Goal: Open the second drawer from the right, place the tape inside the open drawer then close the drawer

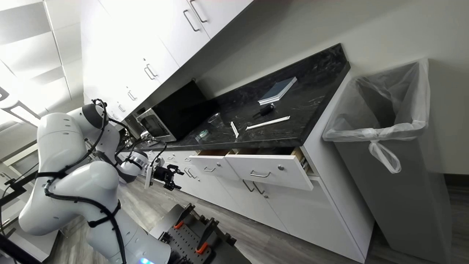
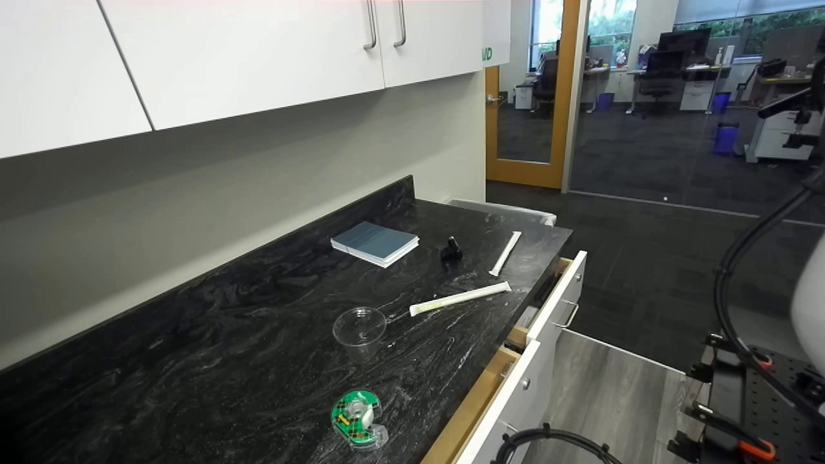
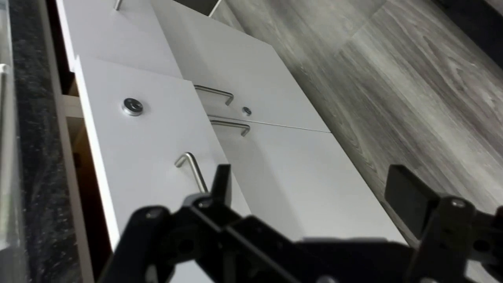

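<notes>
I see the second drawer (image 1: 215, 167) sitting open — tape (image 2: 351, 422) up on the counter (image 2: 193, 386), gripper (image 3: 312, 190) fingers spread wide.

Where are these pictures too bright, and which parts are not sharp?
In an exterior view, the upper cabinets are largely washed out to white; in the wrist view, the pincer is blurred in its nearest parts, the drawer lock looks clearer.
</notes>
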### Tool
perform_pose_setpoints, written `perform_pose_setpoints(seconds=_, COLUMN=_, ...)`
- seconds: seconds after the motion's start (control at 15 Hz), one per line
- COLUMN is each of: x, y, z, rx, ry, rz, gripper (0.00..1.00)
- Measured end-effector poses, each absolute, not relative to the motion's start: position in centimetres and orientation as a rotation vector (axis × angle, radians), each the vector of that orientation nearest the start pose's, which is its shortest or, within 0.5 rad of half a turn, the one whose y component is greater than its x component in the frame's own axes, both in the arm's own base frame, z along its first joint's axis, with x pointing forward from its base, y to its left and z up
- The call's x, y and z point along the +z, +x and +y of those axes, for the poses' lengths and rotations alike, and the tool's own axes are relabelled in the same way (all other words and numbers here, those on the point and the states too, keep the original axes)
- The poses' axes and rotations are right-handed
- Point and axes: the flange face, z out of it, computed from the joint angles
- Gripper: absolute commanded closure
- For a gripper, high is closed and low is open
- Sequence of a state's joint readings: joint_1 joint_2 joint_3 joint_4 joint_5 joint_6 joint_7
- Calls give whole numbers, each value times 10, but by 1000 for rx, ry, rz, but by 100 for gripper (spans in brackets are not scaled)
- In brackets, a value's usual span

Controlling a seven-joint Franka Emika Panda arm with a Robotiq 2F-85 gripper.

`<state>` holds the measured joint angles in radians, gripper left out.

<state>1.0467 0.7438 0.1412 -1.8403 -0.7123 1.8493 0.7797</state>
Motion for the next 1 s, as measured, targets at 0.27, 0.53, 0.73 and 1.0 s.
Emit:
perform_pose_setpoints(seconds=0.27, x=71, y=236, z=495, rx=240, ry=2019, rz=884, gripper=0)
perform_pose_setpoints(seconds=0.53, x=63, y=238, z=487, rx=456, ry=1962, rz=945, gripper=0)
perform_pose_setpoints(seconds=0.73, x=58, y=240, z=475, rx=536, ry=1924, rz=1083, gripper=0)
perform_pose_setpoints(seconds=1.0, x=61, y=242, z=469, rx=536, ry=1929, rz=1103, gripper=0)
